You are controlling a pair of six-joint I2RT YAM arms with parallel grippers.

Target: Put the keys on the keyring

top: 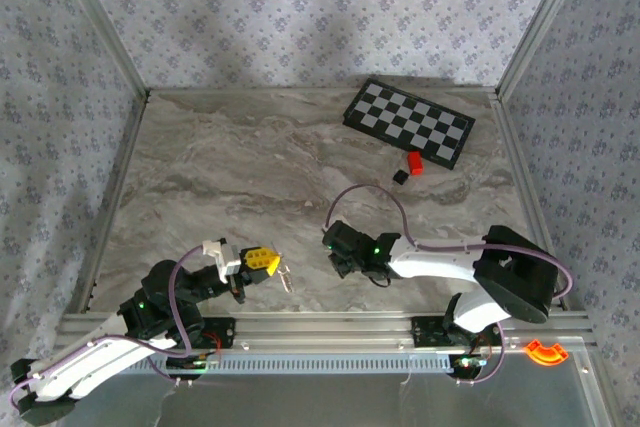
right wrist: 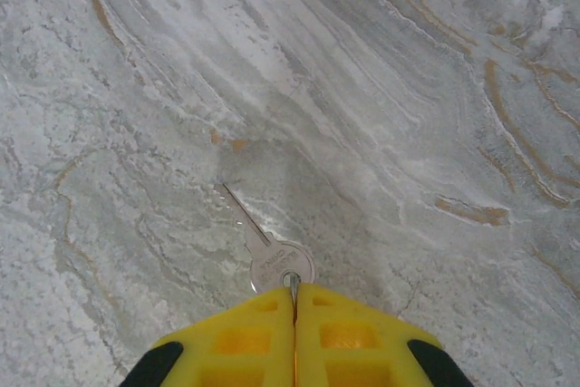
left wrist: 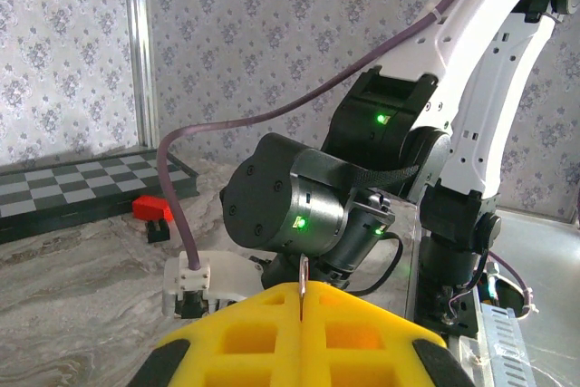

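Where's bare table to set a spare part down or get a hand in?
Free: the table's far-left half, from the left wall to the checkerboard; the middle strip below the red block and black block. Crowded: far right around that board; near edge between left gripper and right gripper.

The surface [right wrist: 408, 88] looks like smooth, faintly glossy grey marble with tan veins. The key [right wrist: 272, 256] is bright, shiny silver metal and the keyring [left wrist: 302, 274] is thin grey metal. The left end effector [left wrist: 302, 296] and right end effector [right wrist: 293, 295] are matt yellow plastic. The right arm [left wrist: 489, 88] has a glossy white plastic shell.
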